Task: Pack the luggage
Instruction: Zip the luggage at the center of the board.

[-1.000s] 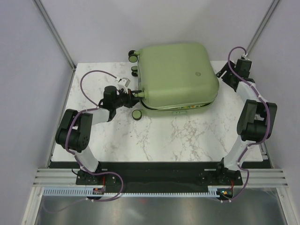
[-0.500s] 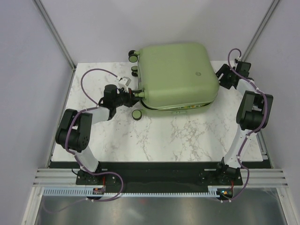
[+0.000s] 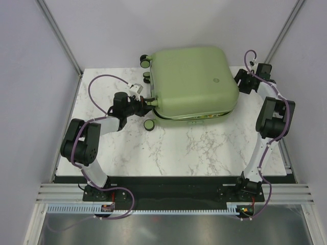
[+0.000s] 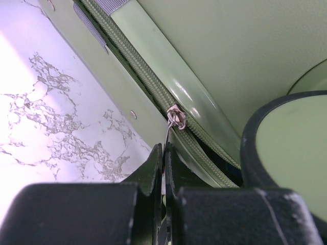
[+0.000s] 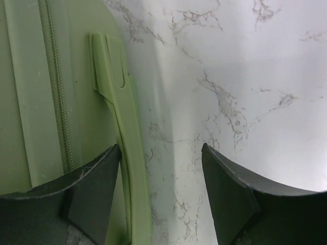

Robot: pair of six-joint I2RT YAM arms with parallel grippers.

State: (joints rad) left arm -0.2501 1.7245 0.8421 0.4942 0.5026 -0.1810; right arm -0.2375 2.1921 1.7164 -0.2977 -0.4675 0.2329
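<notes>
Left end effector [image 4: 163, 150] perhaps on luggage [image 3: 191, 81]

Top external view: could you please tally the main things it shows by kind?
luggage: 1
Robot arms: 2, the left gripper shut on the zipper pull, the right gripper open
Marble table: 1
Total: 4

The sage-green luggage [image 3: 191, 81] lies flat, lid down, zipper [image 4: 176, 118] partly open.
</notes>
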